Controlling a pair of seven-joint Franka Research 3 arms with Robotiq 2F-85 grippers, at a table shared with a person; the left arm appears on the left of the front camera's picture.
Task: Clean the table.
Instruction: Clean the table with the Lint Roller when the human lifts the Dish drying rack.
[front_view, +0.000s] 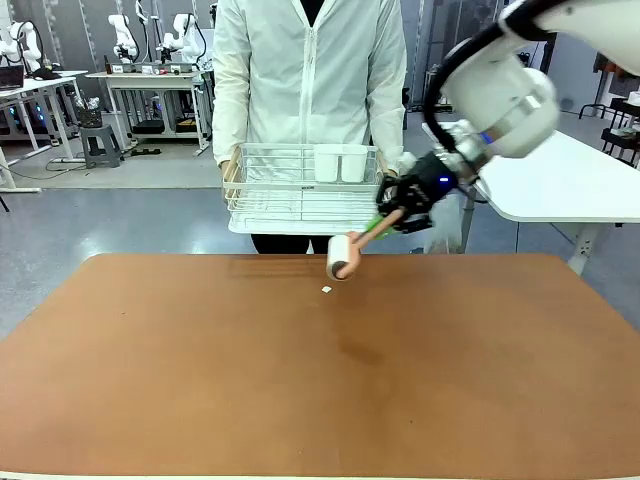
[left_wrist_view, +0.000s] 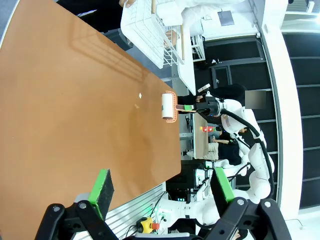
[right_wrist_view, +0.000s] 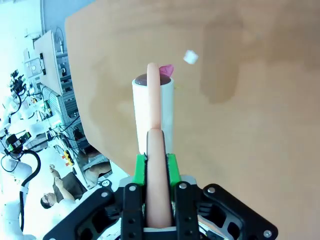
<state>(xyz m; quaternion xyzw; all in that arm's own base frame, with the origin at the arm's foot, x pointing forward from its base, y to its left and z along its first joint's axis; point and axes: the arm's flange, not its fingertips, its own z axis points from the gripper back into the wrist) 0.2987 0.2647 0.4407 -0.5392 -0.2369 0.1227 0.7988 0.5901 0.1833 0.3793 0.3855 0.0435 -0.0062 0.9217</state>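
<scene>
The reddish-brown table (front_view: 300, 390) (left_wrist_view: 60, 110) (right_wrist_view: 260, 140) carries a small white scrap (front_view: 327, 290) (left_wrist_view: 140, 95) (right_wrist_view: 190, 57) near its far middle. A lint roller (front_view: 343, 257) (left_wrist_view: 166, 106) (right_wrist_view: 152, 107) with a white roll and a peach handle hangs tilted just above the far edge, a little beyond and right of the scrap. My right gripper (front_view: 405, 205) (left_wrist_view: 200, 106) (right_wrist_view: 155, 167) is shut on the roller's handle. My left gripper (left_wrist_view: 162, 185) is open with nothing between its green pads, high over the table's near side.
A person stands at the far side holding a white wire basket (front_view: 290, 190) (left_wrist_view: 150, 30) with two white cups (front_view: 340, 162) in it. A white table (front_view: 560, 185) stands at the back right. A darker smudge (front_view: 355, 350) marks the tabletop's middle.
</scene>
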